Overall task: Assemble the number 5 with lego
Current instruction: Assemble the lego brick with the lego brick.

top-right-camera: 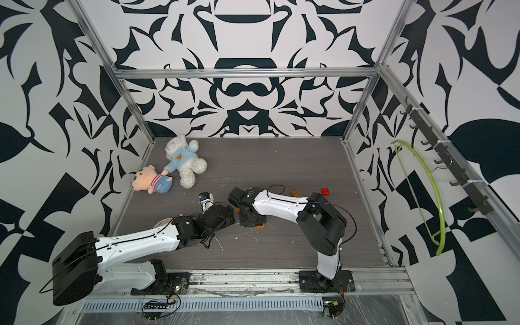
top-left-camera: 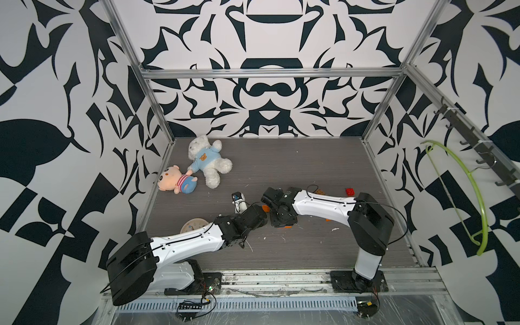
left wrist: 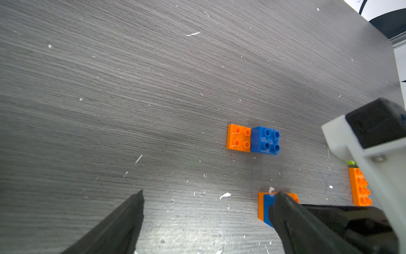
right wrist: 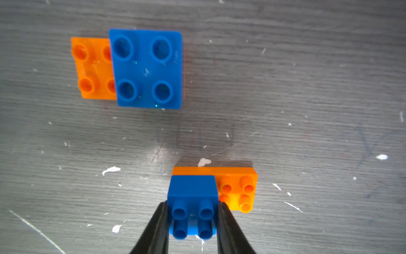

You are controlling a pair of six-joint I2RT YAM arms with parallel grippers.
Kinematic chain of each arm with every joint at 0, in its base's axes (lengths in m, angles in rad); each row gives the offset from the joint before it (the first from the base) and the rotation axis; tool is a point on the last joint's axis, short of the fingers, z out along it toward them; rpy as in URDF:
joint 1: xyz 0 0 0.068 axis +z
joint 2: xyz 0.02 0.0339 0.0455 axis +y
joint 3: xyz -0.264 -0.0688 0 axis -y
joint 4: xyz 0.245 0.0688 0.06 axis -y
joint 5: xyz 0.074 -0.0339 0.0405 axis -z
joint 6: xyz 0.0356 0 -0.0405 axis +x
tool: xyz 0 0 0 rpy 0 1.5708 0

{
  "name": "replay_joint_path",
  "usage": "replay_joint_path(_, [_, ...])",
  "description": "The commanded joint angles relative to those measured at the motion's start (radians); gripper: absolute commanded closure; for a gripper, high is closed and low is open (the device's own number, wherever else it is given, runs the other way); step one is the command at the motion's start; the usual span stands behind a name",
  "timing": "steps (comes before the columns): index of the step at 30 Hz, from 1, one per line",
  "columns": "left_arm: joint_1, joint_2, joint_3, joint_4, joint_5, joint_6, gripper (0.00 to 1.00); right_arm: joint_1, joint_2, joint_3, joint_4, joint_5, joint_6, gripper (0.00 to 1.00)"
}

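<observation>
Grey wood-grain desk point(right wrist: 307, 88); my right claw point(right wrist: 193, 205) is clamped on a blue square studded plastic brick point(right wrist: 192, 187) atop an orange rectangular brick point(right wrist: 237, 187), whose long axis runs across the claw. A second blue-on-orange pair point(right wrist: 147, 68) lies ahead, apart. The left claw point(left wrist: 210, 194) is spread, empty, close by

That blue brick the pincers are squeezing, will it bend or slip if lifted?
The gripped blue brick looks like rigid moulded plastic, so bending seems unlikely. Its glossy sides might slip from the right gripper. It sits on the orange brick, which would probably lift along.
</observation>
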Motion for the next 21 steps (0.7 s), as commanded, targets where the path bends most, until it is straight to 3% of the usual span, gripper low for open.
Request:
replay_joint_path(1, [0.001,0.007,0.022,-0.017,-0.002,0.005,0.01,0.004,0.017,-0.027,-0.004,-0.006,0.011,0.71])
replay_joint_path(21, [0.001,-0.003,0.015,-0.029,-0.011,-0.005,0.01,0.004,0.044,-0.107,0.016,-0.022,0.022,0.77])
